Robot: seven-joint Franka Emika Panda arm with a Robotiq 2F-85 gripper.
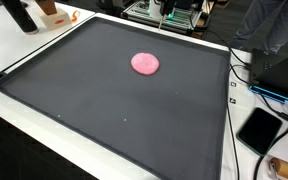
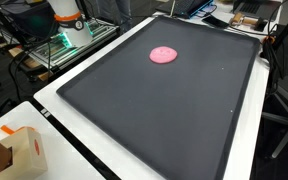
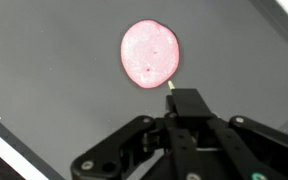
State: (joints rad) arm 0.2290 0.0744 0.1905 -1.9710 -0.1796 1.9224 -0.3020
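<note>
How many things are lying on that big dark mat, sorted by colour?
Pink: 1, a flat round disc
Any other colour: 0
Total on the dark mat: 1
Not counted: the gripper, whose tip is close beside the disc in the wrist view.
</note>
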